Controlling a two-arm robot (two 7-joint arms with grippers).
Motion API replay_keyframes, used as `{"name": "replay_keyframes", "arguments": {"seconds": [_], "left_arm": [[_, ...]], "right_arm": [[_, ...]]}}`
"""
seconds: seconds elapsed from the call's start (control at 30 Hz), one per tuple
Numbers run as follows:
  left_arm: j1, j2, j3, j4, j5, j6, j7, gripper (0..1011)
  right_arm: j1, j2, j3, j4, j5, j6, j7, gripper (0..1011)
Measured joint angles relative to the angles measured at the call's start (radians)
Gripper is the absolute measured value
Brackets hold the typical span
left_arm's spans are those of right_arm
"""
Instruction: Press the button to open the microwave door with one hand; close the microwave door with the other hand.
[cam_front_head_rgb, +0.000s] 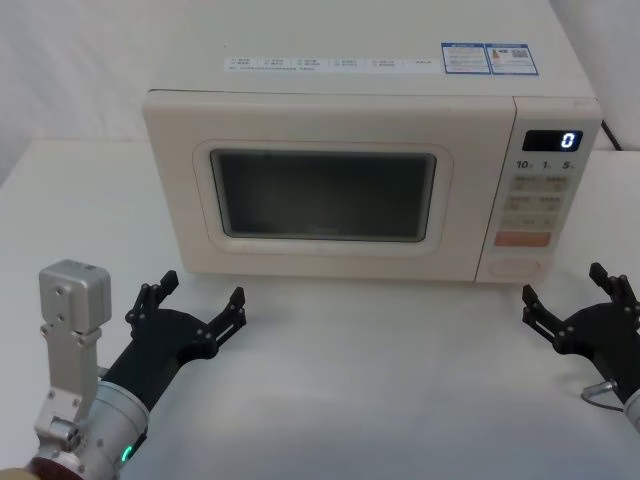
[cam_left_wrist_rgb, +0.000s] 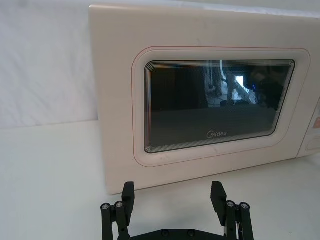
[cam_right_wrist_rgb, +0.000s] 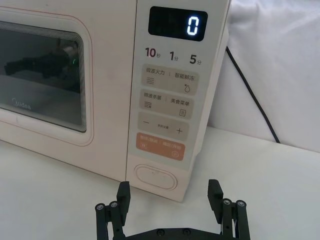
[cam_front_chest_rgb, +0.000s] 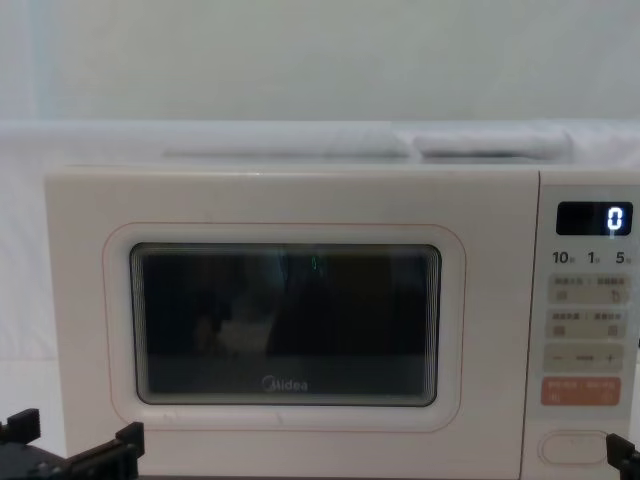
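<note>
Left gripper (cam_front_head_rgb: 196, 305): black plastic, blocky notched fingers (cam_front_head_rgb: 228, 311) on linkage bars w/ small round screws. Behind it a dark cylindrical wrist w/ a green light, then a silver-grey boxy module w/ screw holes. Right gripper (cam_front_head_rgb: 570, 298), near the microwave (cam_front_head_rgb: 360, 180) button corner: same black notched build, thin metal loop beside its wrist.

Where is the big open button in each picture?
Head view: button, bottom of the control panel, under the orange key.
Left wrist view: just its edge, far right.
Right wrist view, centre, below the orange key.
Chest view, lower right.
Shared landmark: the orange key.
</note>
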Motion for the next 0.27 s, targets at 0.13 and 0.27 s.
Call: {"name": "replay_keyframes", "arguments": {"seconds": [0.13, 0.27], "left_arm": [[0.0, 0.0, 0.0, 0.0, 0.0, 0.0, 0.0, 1001], [0.0, 0.0, 0.0, 0.0, 0.0, 0.0, 0.0, 1001]], "right_arm": [[0.0, 0.0, 0.0, 0.0, 0.0, 0.0, 0.0, 1001], [0.0, 0.0, 0.0, 0.0, 0.0, 0.0, 0.0, 1001]]}}
